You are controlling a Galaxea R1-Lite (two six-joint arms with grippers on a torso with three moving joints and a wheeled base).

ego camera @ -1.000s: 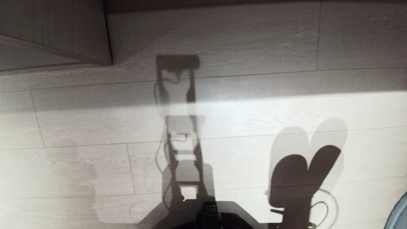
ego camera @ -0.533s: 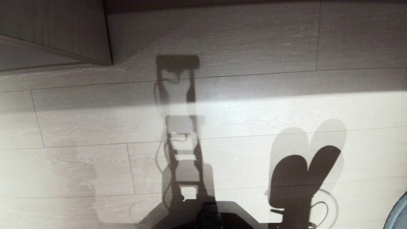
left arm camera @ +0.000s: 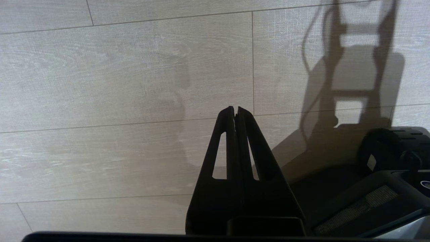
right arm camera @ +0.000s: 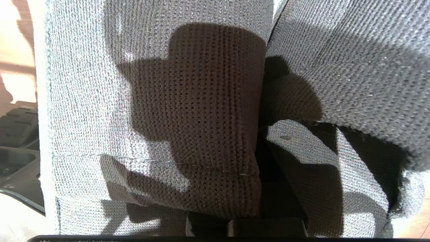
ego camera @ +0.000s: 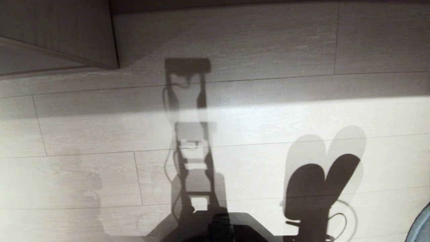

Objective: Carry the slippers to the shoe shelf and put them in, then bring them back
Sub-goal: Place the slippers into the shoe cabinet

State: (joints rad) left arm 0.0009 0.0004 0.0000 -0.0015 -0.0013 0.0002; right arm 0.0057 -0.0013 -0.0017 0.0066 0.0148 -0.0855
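The slippers (right arm camera: 161, 111) are hanging in the right hand (right arm camera: 265, 188), which is pinching the fabric of the pair close in front of its wrist camera; both knitted uppers are filling that view side by side, touching. In the head view only a blue-grey sliver of them (ego camera: 420, 225) is showing at the near right edge, off the floor (ego camera: 268, 43), with a two-lobed shadow on the boards beside it.

The carrying step looks to be under way. Which leg of the trip this is cannot be told, since no open cubby is showing, only a wood-grain cabinet corner (ego camera: 67, 33) at far left, which may or may not be the shoe shelf.

Judging by the shadow, the pair's long axes are running roughly near to far, toes away from the robot, splayed slightly apart.

The left hand (left arm camera: 235, 112) is hanging idle above bare floor, its fingers pressed together and empty.
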